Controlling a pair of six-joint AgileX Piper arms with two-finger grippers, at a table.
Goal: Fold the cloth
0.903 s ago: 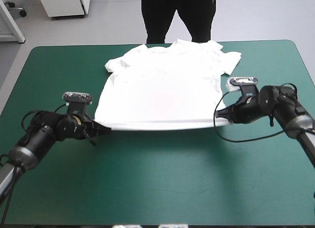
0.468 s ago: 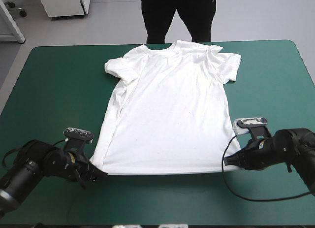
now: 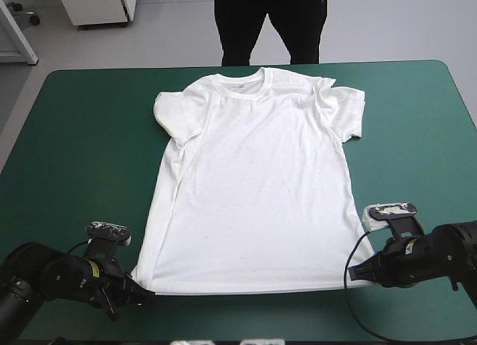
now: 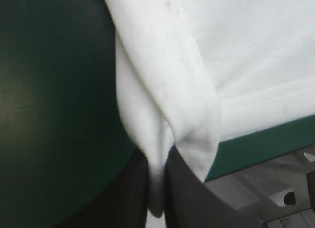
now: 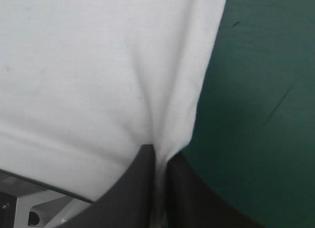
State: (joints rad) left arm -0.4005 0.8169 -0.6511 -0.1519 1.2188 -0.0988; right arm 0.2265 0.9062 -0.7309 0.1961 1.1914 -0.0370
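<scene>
The white T-shirt (image 3: 253, 188) is spread out over the teal-green table, collar toward the far edge, hem held up near the front edge. My left gripper (image 3: 141, 294) is shut on the hem's left corner. My right gripper (image 3: 355, 274) is shut on the hem's right corner. In the left wrist view the T-shirt (image 4: 206, 80) bunches into a fold pinched in the left gripper (image 4: 156, 208). Over in the right wrist view the T-shirt (image 5: 98, 70) puckers where the right gripper (image 5: 158, 161) clamps it.
Bare teal-green cover (image 3: 82, 151) runs along both sides of the shirt. The front table edge (image 4: 256, 161) lies just beyond the hem. A person stands beyond the far edge, not over the table.
Both grippers drew the hem toward the front edge, keeping their hold. The shirt went from half-bunched at the far side to stretched out at full length.
</scene>
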